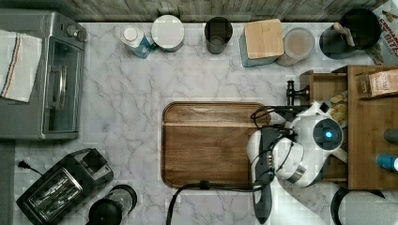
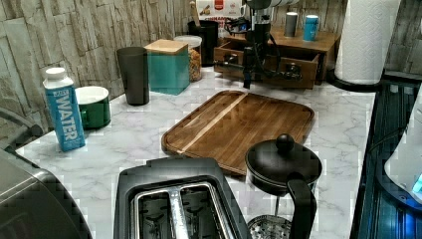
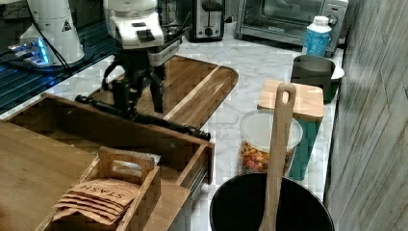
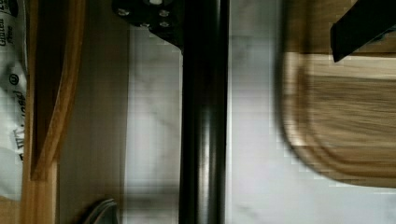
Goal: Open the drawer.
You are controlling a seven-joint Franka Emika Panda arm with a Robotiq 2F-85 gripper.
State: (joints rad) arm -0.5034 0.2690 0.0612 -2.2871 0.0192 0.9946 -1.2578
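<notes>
Kitchen: marble counter point(image 1: 122, 108), toaster point(image 1: 61, 187), toaster oven point(image 1: 42, 75)

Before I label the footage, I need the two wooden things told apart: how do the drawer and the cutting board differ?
The drawer is an open box pulled out of its cabinet; the cutting board is a flat slab lying on the counter. The drawer carries a long black bar handle with the gripper at it; the cutting board has none, just a groove near its rim. The drawer's corners are square, the cutting board's rounded. Both are brown wood.

"WATER" on the blue carton point(image 2: 64, 113), "STASH" on the brown packets point(image 3: 98, 196) in a wooden holder point(image 3: 126, 185)
</notes>
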